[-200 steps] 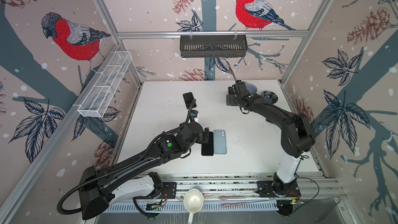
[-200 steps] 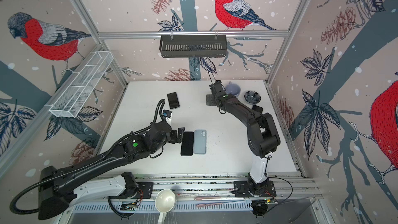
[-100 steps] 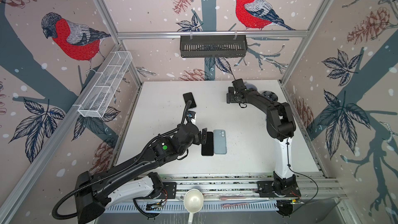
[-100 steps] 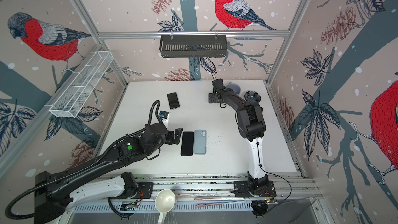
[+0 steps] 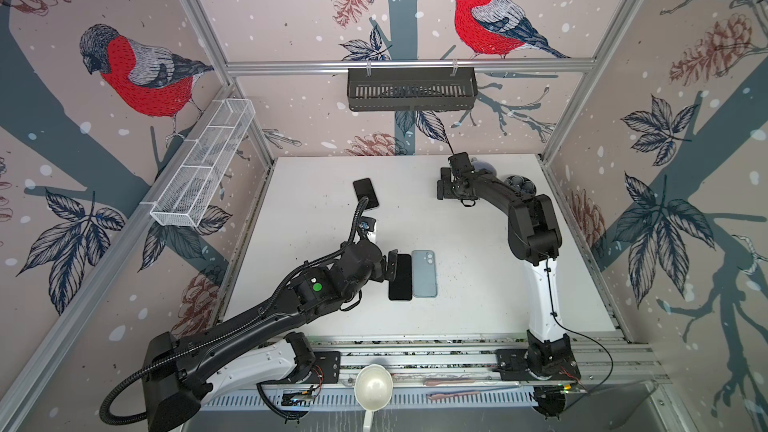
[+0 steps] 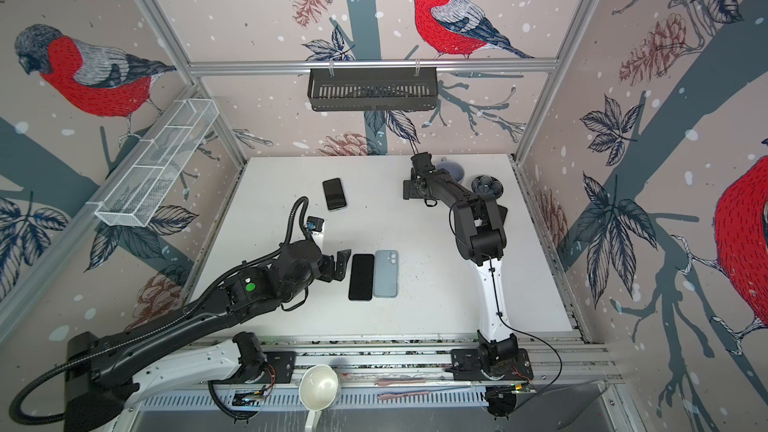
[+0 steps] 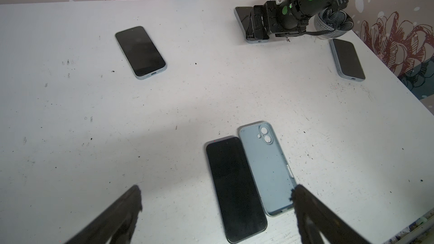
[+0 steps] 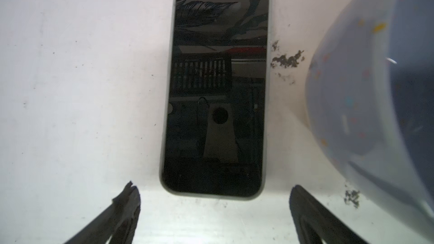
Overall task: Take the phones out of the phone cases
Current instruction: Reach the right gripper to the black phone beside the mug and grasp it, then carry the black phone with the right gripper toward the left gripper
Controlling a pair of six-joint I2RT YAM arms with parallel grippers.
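A bare black phone (image 5: pixel 400 276) (image 7: pixel 234 188) lies flat beside an empty pale-blue phone case (image 5: pixel 424 273) (image 7: pixel 265 167) at the table's middle front. My left gripper (image 5: pixel 390 268) (image 7: pixel 216 203) is open well above the table and holds nothing. At the back, my right gripper (image 5: pixel 442 189) (image 8: pixel 215 207) is open just short of the end of another phone in its case (image 8: pixel 216 90), lying screen up. Two more cased phones lie at back left (image 5: pixel 365 193) (image 7: pixel 141 52) and at the right (image 7: pixel 347 59).
A pale-blue cup (image 8: pixel 364 90) (image 6: pixel 451 170) stands close beside the back phone, with a patterned bowl (image 5: pixel 519 184) further right. A black basket (image 5: pixel 411 89) hangs on the back wall and a white mesh shelf (image 5: pixel 203 168) on the left wall. A white scoop (image 5: pixel 373 386) sits at the front rail.
My left gripper has barely moved. The right arm's elbow has folded back and up while its gripper came down by the back phone.
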